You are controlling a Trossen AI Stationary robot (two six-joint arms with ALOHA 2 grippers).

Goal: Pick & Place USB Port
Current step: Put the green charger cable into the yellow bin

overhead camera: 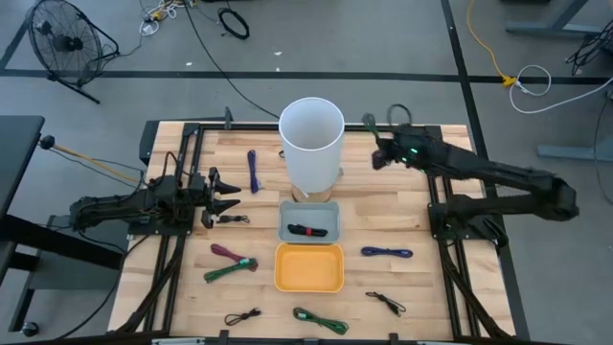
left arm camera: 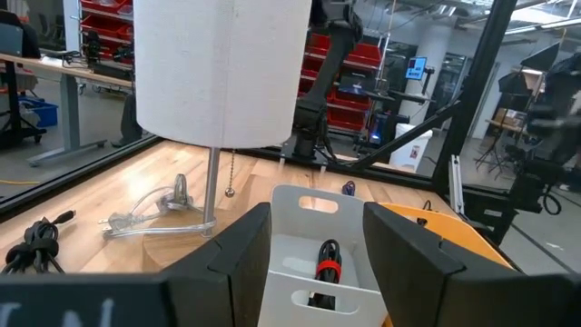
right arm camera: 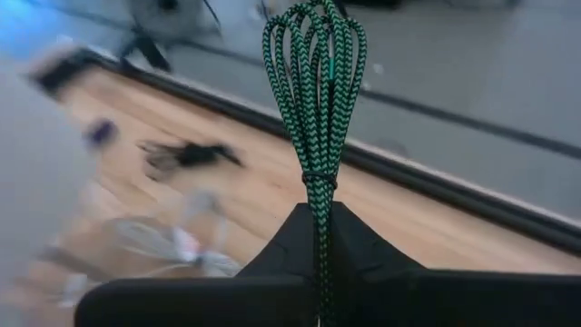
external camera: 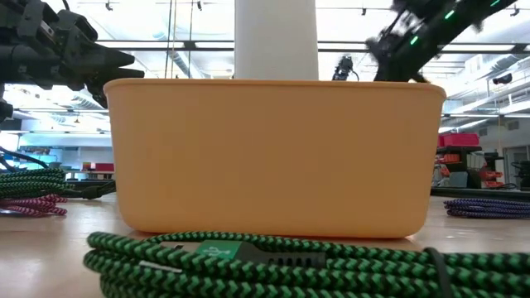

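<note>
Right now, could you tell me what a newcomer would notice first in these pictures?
Probably the tall white lampshade at the table's far middle. Beside it, the right end effector is shut on a green braided cable, lifted off the table. In front of the lamp sit a grey tray and an orange bin.

The right arm reaches from the 3 o'clock edge of the surface (overhead camera: 182, 307) up toward 1 o'clock, its claw (right arm camera: 320, 232) raised above the boards with both fingers pressed together on a coiled green cable (right arm camera: 316, 82). The left arm lies along the 9 o'clock side, stretched toward the centre, its claw (overhead camera: 222, 195) hanging well above the boards with fingers (left arm camera: 241, 250) spread apart, holding nothing.
</note>
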